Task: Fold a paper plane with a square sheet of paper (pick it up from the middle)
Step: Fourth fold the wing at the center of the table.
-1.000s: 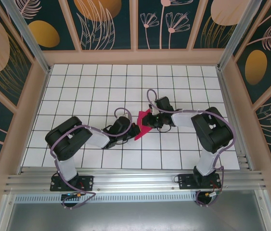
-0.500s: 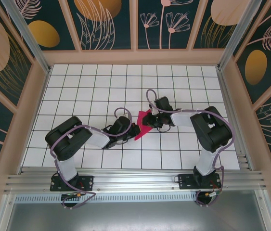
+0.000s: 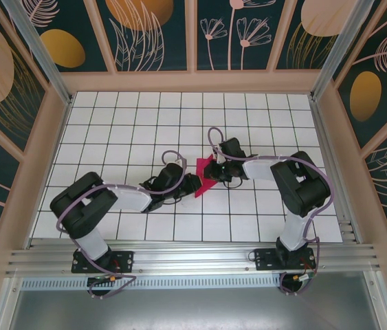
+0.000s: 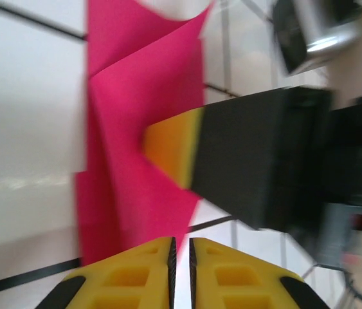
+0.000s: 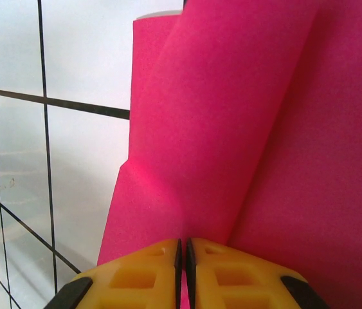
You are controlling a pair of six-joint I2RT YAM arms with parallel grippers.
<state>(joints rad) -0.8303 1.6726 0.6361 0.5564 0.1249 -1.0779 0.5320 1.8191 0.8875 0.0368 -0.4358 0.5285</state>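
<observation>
Paper sits mid-table: the square sheet of paper [image 3: 205, 184], partly folded, lies on the white gridded tabletop [image 3: 124, 124] between the 2 arms, with 1 flap standing up off the surface. The right gripper [image 5: 182, 257] has its jaws pressed almost together on a raised fold of the pink sheet, probably to pin the paper and sharpen that crease. The left gripper [image 4: 181, 257] sits at the sheet's near edge with only a thin slit between its jaws; whether any paper lies in that slit I cannot tell. Working from opposite sides likely lets 1 arm anchor the sheet while the other shapes the next fold.
</observation>
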